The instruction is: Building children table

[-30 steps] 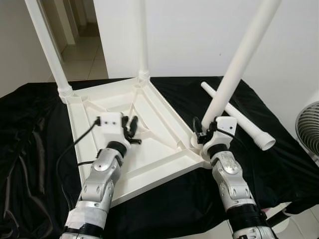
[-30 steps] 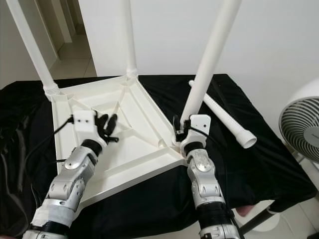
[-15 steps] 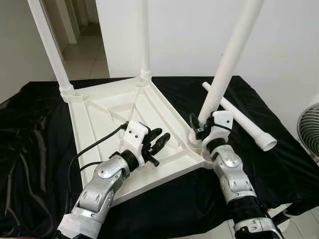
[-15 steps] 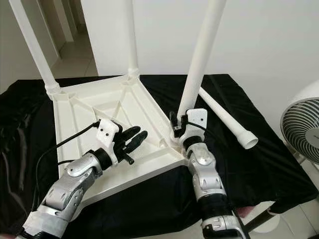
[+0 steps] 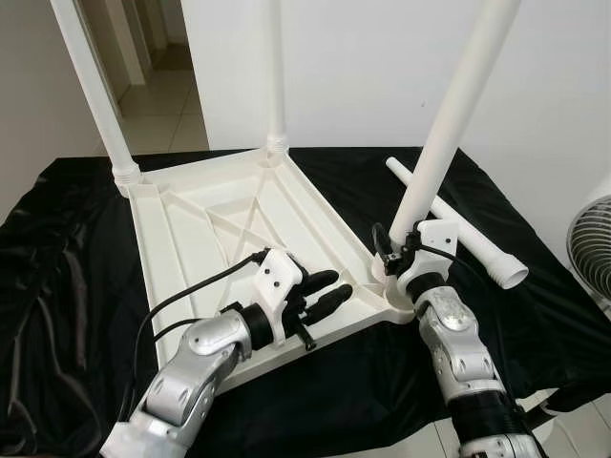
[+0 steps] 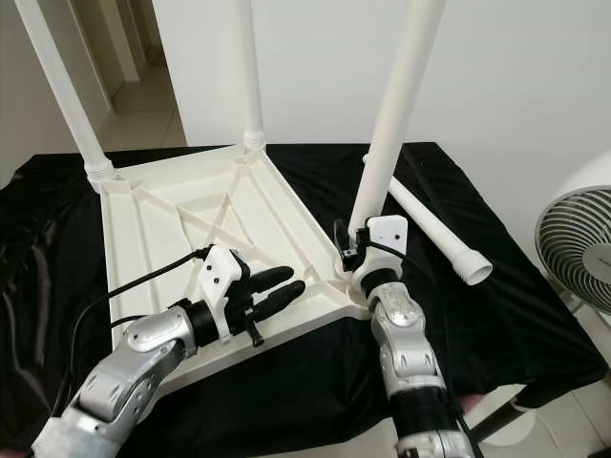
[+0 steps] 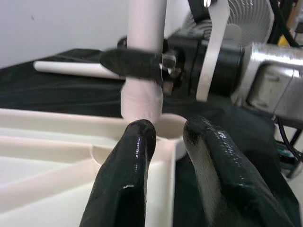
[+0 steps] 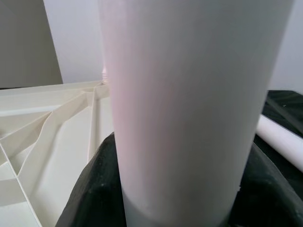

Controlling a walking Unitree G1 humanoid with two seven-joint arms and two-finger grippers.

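Left eye view has the left gripper (image 5: 320, 291) nearest, reaching rightward over the near edge of the upturned table top (image 5: 191, 248), its two glossy black fingers (image 7: 128, 175) slightly parted with nothing between them. Left wrist view looks along those fingers toward the near right corner socket of the table top, where the third leg (image 7: 144, 61) stands with its ribbed end just above the socket's rim.

Just right of that, the right gripper (image 5: 399, 256) is clamped around the base of the third leg (image 5: 449, 134), a smooth white plastic tube leaning up and to the right. Right wrist view shows the leg (image 8: 189, 104) close up, matte and round, seated between dark finger pads.

The table top is white moulded plastic, underside up, with raised ribs forming a diagonal cross inside a rimmed frame. It lies on a black cloth (image 5: 57, 286), shiny and wrinkled, spread over the work surface.

Farther on, a loose fourth leg (image 5: 477, 243) lies flat on the cloth to the right, open end toward the near right. Two fitted legs (image 5: 95, 91) rise upright from the far corners. A white fan (image 6: 578, 248) stands at the right edge. Behind are a plain white wall and, at far left, a doorway to a tiled floor (image 5: 158, 110).
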